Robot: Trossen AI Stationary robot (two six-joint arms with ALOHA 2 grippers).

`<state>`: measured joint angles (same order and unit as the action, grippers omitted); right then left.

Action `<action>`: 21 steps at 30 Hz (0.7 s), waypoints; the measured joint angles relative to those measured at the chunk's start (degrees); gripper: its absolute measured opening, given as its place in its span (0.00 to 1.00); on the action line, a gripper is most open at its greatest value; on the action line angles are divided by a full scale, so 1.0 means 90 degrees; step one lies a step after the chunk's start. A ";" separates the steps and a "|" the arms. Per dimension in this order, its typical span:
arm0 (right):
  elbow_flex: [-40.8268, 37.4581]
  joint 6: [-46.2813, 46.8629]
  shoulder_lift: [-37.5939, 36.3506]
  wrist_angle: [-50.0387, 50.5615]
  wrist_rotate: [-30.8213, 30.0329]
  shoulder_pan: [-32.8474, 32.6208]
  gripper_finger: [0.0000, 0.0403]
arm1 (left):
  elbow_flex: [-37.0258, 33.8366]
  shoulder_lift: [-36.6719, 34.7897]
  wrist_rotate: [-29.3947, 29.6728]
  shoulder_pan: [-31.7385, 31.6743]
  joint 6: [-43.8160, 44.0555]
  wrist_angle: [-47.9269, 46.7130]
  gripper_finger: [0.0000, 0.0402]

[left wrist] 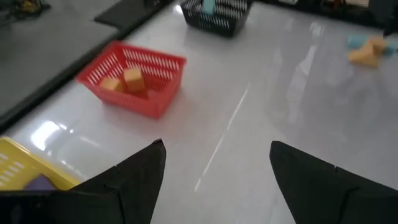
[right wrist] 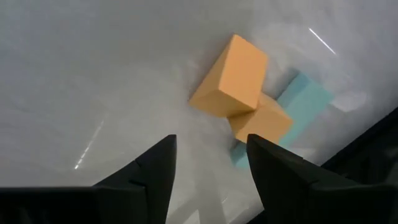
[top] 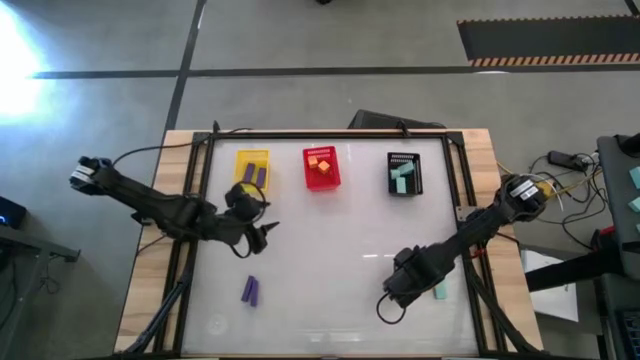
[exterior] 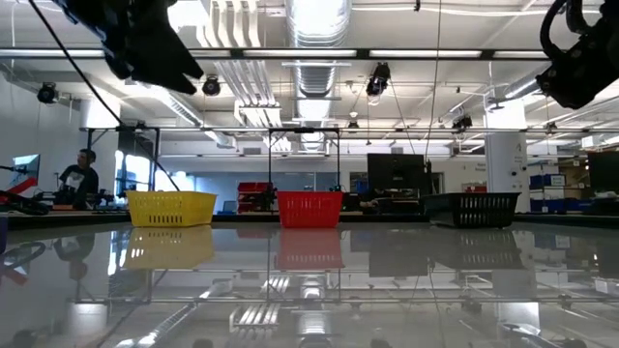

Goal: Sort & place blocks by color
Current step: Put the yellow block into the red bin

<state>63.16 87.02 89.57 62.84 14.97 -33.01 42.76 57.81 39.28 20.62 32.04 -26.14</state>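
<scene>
1. At the table's left, the left gripper (top: 262, 236) hangs above the bare white top with its dark fingers (left wrist: 134, 177) spread wide and nothing between them; its wrist view looks across to the three baskets along the far edge.

2. Just nearer the front edge, two purple blocks (top: 250, 290) lie side by side on the table (top: 330, 300), not yet sorted.

3. The yellow basket (top: 252, 168) already holds purple pieces (top: 255, 175), the red basket (top: 321, 168) holds orange pieces (left wrist: 127, 79), and the black basket (top: 404, 173) holds teal pieces (top: 401, 178).

4. At front right, the right gripper (top: 396, 290) is poised low with its fingers (right wrist: 152, 171) parted moderately and empty, aimed at a small cluster near the table's right edge.

5. That cluster, in the right wrist view, is two orange blocks (right wrist: 231, 76) touching each other, the nearer one (right wrist: 264, 121) lying partly over a teal block (right wrist: 308, 96).

6. Judging by their matte faces and crisp edges, the blocks are likely light, stiff and easy to grip, with little risk of damage; being so light, they may skid or topple if nudged from one side.

7. The larger orange block looks the cleanest target: take it across two opposite flat faces, squarely, clear of its neighbour, so the teal piece is not dragged along.

8. The low view shows only the three baskets in a row; the blocks on the table cannot be made out there.
</scene>
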 joint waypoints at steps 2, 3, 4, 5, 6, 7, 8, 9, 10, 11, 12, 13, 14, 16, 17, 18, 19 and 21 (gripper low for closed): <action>0.0000 -0.0002 -0.0087 0.0243 0.0000 0.0000 0.45 | 0.0000 -0.0189 0.0077 0.0000 -0.0101 -0.0003 0.68; -0.0004 0.0004 -0.0140 0.0372 0.0000 -0.0009 0.45 | 0.0000 -0.0261 0.0105 0.0000 -0.0110 0.0011 0.68; -0.0036 0.0038 -0.0191 0.0435 -0.0004 -0.0027 0.44 | 0.0000 -0.0315 0.0153 0.0000 -0.0110 0.0015 0.68; -0.0083 0.0077 -0.0251 0.0466 -0.0004 -0.0029 0.43 | 0.0000 -0.0360 0.0196 0.0000 -0.0121 0.0006 0.68; -0.0149 0.0131 -0.0294 0.0471 -0.0005 -0.0033 0.43 | 0.0000 -0.0388 0.0198 0.0000 -0.0136 0.0006 0.68; -0.0213 0.0201 -0.0342 0.0476 -0.0006 -0.0043 0.42 | 0.0000 -0.0405 0.0200 0.0000 -0.0151 0.0004 0.68; -0.0279 0.0247 -0.0372 0.0469 -0.0004 -0.0064 0.42 | 0.0000 -0.0412 0.0203 0.0000 -0.0151 0.0006 0.68; -0.0336 0.0315 -0.0398 0.0460 -0.0006 -0.0080 0.42 | 0.0000 -0.0410 0.0203 0.0000 -0.0151 0.0002 0.68; -0.0399 0.0383 -0.0426 0.0435 -0.0002 -0.0098 0.42 | -0.0001 -0.0402 0.0203 0.0000 -0.0151 -0.0005 0.68; -0.0463 0.0435 -0.0444 0.0400 -0.0005 -0.0120 0.41 | -0.0002 -0.0390 0.0203 0.0000 -0.0152 -0.0008 0.68; -0.0526 0.0513 -0.0462 0.0335 0.0001 -0.0146 0.41 | -0.0002 -0.0372 0.0203 0.0000 -0.0153 -0.0008 0.68; -0.0588 0.0574 -0.0476 0.0248 -0.0001 -0.0176 0.41 | -0.0002 -0.0350 0.0203 0.0000 -0.0153 -0.0007 0.68; -0.0645 0.0644 -0.0487 0.0148 0.0001 -0.0205 0.41 | -0.0005 -0.0337 0.0200 0.0000 -0.0159 -0.0013 0.68; -0.0723 0.0738 -0.0488 -0.0061 0.0001 -0.0247 0.41 | -0.0005 -0.0307 0.0203 0.0000 -0.0163 -0.0020 0.68; -0.0750 0.0769 -0.0488 -0.0141 -0.0001 -0.0262 0.41 | -0.0005 -0.0307 0.0203 0.0000 -0.0166 -0.0022 0.68; -0.0771 0.0803 -0.0486 -0.0205 0.0001 -0.0267 0.41 | -0.0005 -0.0305 0.0203 0.0000 -0.0166 -0.0025 0.68; -0.0787 0.0838 -0.0482 -0.0235 0.0002 -0.0270 0.41 | -0.0005 -0.0305 0.0203 0.0000 -0.0166 -0.0021 0.68; -0.0816 0.0885 -0.0482 -0.0254 -0.0001 -0.0294 0.41 | -0.0010 -0.0305 0.0203 0.0000 -0.0166 -0.0019 0.68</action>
<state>55.81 94.98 85.23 60.55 14.96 -35.66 42.68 55.07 41.10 20.62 30.54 -26.32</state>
